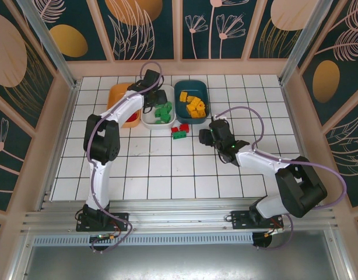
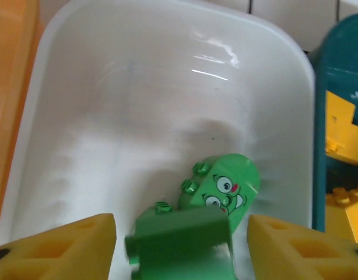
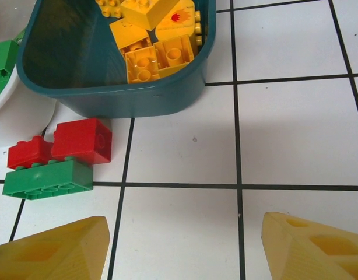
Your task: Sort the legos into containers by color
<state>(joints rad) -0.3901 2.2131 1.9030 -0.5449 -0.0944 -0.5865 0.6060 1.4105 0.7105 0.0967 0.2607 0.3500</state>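
Observation:
My left gripper (image 2: 182,248) hangs open over the white tray (image 2: 138,105). A blurred green lego (image 2: 179,242) lies between its yellow fingers (image 2: 62,248) with a gap on each side, next to a rounded green lego with a cartoon face (image 2: 225,189). In the top view the left gripper (image 1: 155,100) is above the green legos (image 1: 163,112). Yellow legos (image 3: 155,35) fill the teal tray (image 3: 138,99). Two red legos (image 3: 83,141) and a flat green lego (image 3: 48,179) sit on the table in front of it. My right gripper (image 3: 185,248) is open over bare tile just right of them.
The orange tray (image 1: 118,93) stands left of the white tray (image 1: 148,119), with something red in it under the left arm. The teal tray (image 1: 180,93) is on the right of the row. Wooden walls ring the tiled table (image 1: 167,175).

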